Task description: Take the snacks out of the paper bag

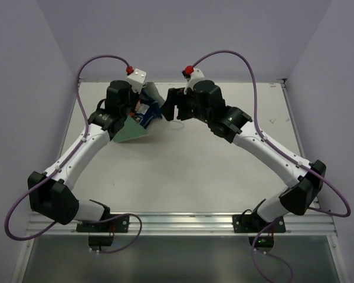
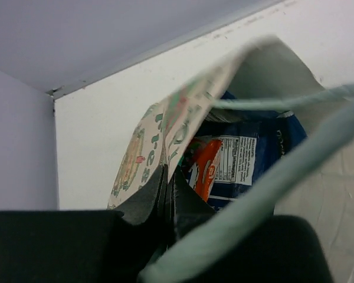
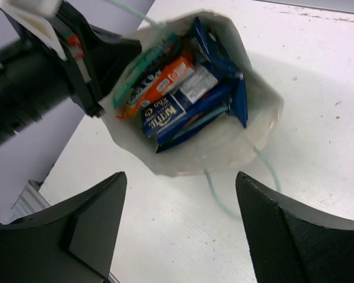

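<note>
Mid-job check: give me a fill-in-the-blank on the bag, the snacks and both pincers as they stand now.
1. The left pincer is ____ on the paper bag's rim.
2. The right pincer is ____, holding nothing, facing the bag's mouth.
3. All the snacks in view lie ____ the bag.
Missing words: shut; open; inside.

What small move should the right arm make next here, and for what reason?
Probably ease the open right gripper forward into the mouth of the paper bag, toward the orange packet, which lies exposed near the top. The left gripper is shut on the bag's rim and holds the mouth open toward the right arm, and the snacks lie inside it.
</note>
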`<action>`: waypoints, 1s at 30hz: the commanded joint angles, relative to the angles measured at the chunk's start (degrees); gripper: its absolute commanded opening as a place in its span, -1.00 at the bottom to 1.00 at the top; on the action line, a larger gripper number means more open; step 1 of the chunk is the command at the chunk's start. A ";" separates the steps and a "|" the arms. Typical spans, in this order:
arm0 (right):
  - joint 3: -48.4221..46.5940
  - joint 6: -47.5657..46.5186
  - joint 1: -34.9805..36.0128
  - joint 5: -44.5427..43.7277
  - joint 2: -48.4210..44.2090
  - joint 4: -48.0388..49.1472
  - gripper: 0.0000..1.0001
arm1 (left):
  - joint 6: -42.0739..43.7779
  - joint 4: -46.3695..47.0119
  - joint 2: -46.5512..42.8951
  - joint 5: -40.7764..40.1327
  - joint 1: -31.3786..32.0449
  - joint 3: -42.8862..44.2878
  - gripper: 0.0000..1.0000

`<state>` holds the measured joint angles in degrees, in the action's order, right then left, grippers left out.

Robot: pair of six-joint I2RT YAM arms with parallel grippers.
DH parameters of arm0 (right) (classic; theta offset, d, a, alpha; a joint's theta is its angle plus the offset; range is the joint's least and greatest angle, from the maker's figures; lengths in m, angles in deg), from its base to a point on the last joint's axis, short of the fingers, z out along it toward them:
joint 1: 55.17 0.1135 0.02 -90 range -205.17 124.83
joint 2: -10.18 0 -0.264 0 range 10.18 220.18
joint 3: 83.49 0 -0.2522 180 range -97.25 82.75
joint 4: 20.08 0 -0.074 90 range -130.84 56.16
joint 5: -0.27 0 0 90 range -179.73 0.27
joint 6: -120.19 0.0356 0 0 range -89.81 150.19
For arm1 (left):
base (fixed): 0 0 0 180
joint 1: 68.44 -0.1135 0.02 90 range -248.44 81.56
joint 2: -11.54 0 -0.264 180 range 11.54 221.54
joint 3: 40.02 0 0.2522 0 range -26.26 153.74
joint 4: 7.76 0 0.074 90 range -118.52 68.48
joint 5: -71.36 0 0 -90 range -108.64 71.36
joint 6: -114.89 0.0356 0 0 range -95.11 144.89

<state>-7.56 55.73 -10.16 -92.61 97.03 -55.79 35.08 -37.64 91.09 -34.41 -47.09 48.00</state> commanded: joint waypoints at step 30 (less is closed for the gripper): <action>6.90 33.69 0.86 2.08 20.72 30.83 0.13 | -12.48 -0.75 -4.40 7.16 3.88 -5.62 -1.00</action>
<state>2.76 86.37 -9.46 -90.05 116.64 -30.68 23.46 -36.05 89.04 -27.20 -42.92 39.54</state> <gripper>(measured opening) 0.561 0.027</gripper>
